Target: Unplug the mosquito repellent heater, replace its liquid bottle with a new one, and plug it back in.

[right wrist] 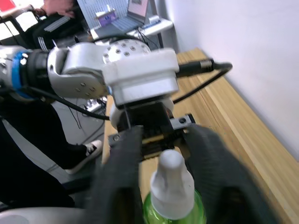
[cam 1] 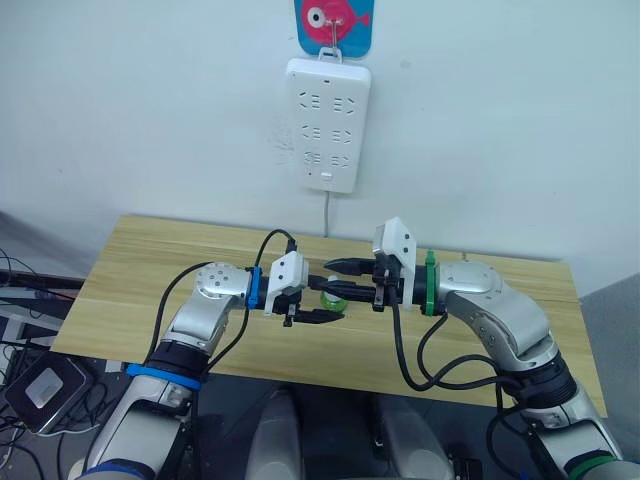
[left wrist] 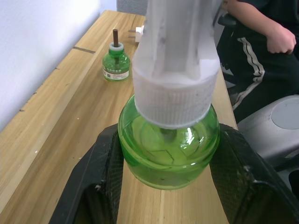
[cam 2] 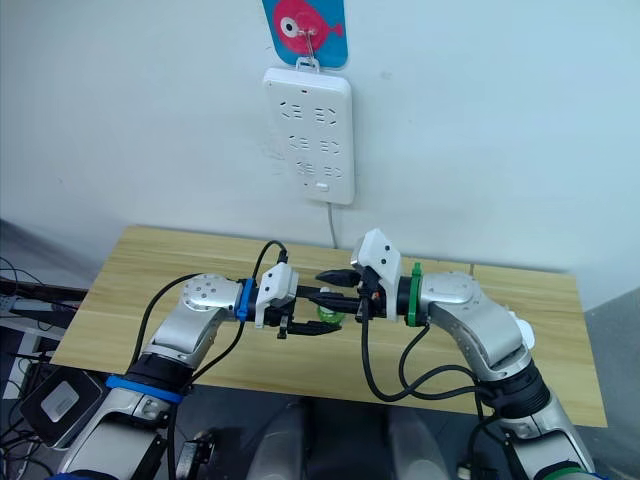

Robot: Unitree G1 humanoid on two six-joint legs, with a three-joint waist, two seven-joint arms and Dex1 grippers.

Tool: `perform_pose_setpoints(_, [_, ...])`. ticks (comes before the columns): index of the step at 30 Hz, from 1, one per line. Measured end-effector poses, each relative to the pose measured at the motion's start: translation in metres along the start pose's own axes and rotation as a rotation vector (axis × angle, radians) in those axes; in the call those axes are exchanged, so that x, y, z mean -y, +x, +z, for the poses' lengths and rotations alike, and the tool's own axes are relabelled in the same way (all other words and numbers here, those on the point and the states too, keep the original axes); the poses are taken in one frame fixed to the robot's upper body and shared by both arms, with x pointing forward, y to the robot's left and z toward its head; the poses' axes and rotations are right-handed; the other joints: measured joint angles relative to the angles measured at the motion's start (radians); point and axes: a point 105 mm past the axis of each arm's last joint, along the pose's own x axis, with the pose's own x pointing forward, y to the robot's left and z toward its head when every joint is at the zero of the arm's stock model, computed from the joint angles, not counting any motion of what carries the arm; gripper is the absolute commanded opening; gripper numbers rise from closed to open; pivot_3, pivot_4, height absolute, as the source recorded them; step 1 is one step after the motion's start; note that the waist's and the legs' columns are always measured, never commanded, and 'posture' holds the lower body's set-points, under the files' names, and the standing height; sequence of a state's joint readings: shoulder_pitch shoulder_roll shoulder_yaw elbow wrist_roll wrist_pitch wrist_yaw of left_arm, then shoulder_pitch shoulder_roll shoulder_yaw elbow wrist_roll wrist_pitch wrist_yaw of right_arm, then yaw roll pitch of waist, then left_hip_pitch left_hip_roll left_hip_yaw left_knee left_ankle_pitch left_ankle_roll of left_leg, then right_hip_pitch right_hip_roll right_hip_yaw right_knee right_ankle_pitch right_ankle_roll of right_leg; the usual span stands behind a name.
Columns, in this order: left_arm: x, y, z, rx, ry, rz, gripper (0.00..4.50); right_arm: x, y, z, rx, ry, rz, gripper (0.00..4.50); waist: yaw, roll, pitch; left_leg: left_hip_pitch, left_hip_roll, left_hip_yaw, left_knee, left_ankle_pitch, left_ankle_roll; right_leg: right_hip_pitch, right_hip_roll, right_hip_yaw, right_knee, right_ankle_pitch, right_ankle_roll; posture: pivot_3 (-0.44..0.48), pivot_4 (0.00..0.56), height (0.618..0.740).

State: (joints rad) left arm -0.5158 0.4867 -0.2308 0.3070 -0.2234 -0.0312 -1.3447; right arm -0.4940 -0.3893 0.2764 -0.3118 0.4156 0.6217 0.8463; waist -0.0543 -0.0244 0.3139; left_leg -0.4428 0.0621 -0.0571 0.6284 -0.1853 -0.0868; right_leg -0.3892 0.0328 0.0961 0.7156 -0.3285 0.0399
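New green translucent bottle with white screw cap (cam 1: 331, 298): head view, table centre, between both grippers, at 6 o'clock from the white wall power strip (cam 1: 328, 124). Left wrist view: left gripper (left wrist: 166, 179) pinching bottle body, cap toward 12 o'clock, long axis upright. Old capless green bottle with brown wick (left wrist: 115, 62) stands well apart. Right wrist view: right gripper (right wrist: 164, 154) spread around cap (right wrist: 170, 182). Step looks like uncapping; next needs a cap twist.

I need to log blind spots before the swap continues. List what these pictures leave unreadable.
- New bottle, eye views: mostly covered by the left gripper and right gripper.
- Heater, left wrist view: a white piece lies behind the old bottle, partly hidden by the cap. I can't confirm it is the heater.
- Old bottle's label: too small to read.
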Motion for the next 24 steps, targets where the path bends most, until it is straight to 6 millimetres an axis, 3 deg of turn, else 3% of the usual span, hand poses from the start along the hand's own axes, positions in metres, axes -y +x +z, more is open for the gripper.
perform_pose_setpoints(1, [0.0, 0.0, 0.0, 0.0, 0.0, 0.0, 2.23, -0.001, 0.0, 0.0, 0.003, -0.002, 0.005, 0.12, 0.0, 0.0, 0.0, 0.0, 0.0, 0.0, 0.0, 0.0, 0.0, 0.0, 0.0, 0.0, 0.0, 0.0, 0.0, -0.026, 0.272, 0.74])
perform_pose_setpoints(11, [0.0, 0.0, 0.0, -0.003, 0.001, -0.002, 2.23, -0.001, -0.002, 0.002, 0.024, 0.014, 0.008, 0.14, 0.0, 0.0, 0.0, 0.0, 0.0, 0.0, 0.0, 0.0, 0.0, 0.0, 0.0, 0.0, 0.0, 0.0, 0.0, -0.027, 0.273, 0.74])
perform_pose_setpoints(18, [0.0, 0.0, 0.0, -0.003, 0.001, -0.003, 2.23, 0.003, -0.012, 0.051, 0.154, 0.024, 0.001, 0.14, -0.001, 0.0, 0.0, 0.0, 0.0, 0.0, 0.0, 0.0, 0.0, 0.0, 0.0, 0.0, 0.0, 0.0, 0.0, -0.033, 0.277, 0.74])
perform_pose_setpoints(24, [0.001, -0.002, -0.003, -0.01, -0.004, 0.0, 2.23, 0.028, -0.033, 0.061, 0.154, 0.023, -0.136, 0.14, -0.001, 0.0, 0.0, 0.0, 0.0, 0.0, 0.0, 0.0, 0.0, 0.0, 0.0, 0.0, 0.0, 0.0, 0.0, -0.033, 0.279, 0.74])
